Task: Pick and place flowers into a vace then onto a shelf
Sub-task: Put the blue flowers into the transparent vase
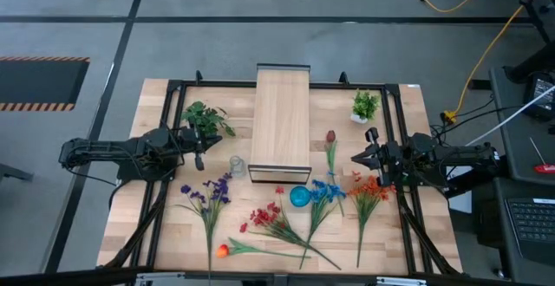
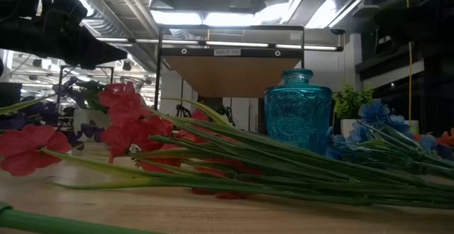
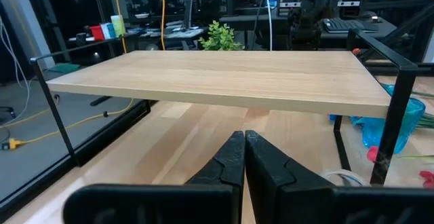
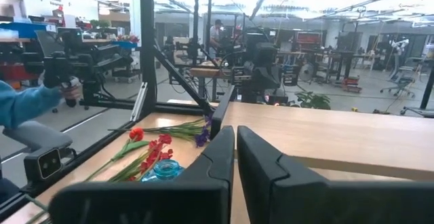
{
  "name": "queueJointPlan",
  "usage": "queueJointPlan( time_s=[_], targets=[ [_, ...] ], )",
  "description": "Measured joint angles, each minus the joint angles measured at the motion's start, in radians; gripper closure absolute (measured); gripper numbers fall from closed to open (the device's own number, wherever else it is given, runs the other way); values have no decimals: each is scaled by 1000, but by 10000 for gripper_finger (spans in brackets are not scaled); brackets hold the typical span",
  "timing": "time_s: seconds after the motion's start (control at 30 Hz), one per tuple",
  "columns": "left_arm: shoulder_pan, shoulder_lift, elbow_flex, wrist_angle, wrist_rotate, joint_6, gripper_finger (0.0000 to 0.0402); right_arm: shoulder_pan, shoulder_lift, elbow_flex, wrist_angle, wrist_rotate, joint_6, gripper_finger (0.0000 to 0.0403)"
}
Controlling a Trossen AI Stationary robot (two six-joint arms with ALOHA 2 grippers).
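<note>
Loose flowers lie on the near half of the table: purple (image 1: 208,195), red (image 1: 269,217), blue (image 1: 325,191) and orange (image 1: 368,189) stems, and a dark red tulip (image 1: 330,139). Among them a blue glass vase (image 1: 299,197) stands upright, and a clear glass vase (image 1: 237,165) stands by the shelf's near left corner. The light-wood shelf (image 1: 280,121) on its black frame stands at the table's middle. My left gripper (image 3: 243,134) hovers shut to the left of the shelf. My right gripper (image 4: 235,127) hovers shut to its right. Neither one has anything between its fingers.
Two small green leafy plants stand at the far left (image 1: 205,117) and the far right (image 1: 365,106). A black frame (image 1: 173,87) runs around the table. In the right wrist view a person's blue sleeve (image 4: 27,105) shows beyond the table.
</note>
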Motion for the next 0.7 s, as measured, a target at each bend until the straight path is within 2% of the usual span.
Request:
queueJointPlan(
  time_s=[0.3,0.5,0.7],
  targets=[
    [0,0,6,0,40,0,396,0,2,9,-6,121,26,399],
    [0,12,6,11,24,-34,400,0,46,64,-3,214,24,395],
    [6,61,6,73,-7,-47,399,-3,131,104,0,230,21,400]
  ],
)
